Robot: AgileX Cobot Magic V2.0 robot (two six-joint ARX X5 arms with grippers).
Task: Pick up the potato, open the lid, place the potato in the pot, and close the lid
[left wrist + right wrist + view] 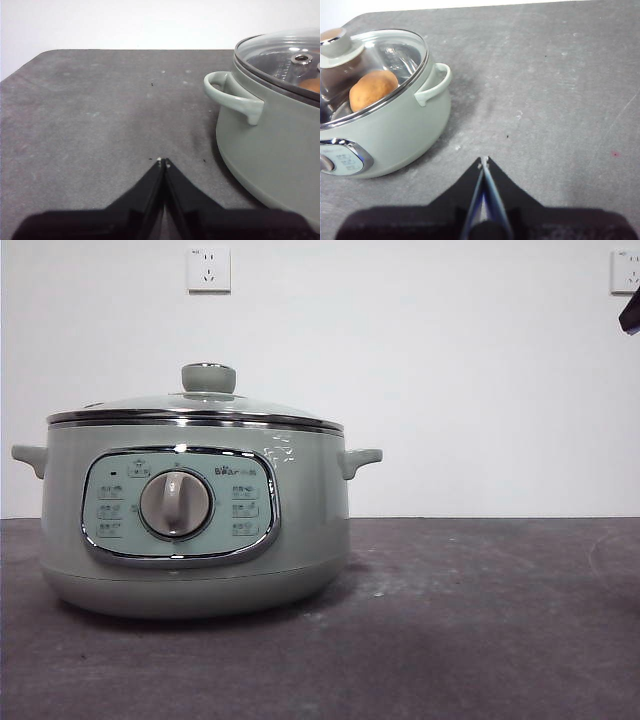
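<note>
Sitting under the domed glass lid of the sage-green pot, the orange-brown potato rested; the left gripper and the right gripper were clenched empty.

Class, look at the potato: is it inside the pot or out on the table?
Inside. The right wrist view shows the potato through the glass lid, which sits closed on the pot.

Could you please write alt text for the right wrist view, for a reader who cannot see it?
A potato lies inside a green pot, seen through its closed glass lid. The right gripper hangs shut and empty above the grey table, clear of the pot.
</note>
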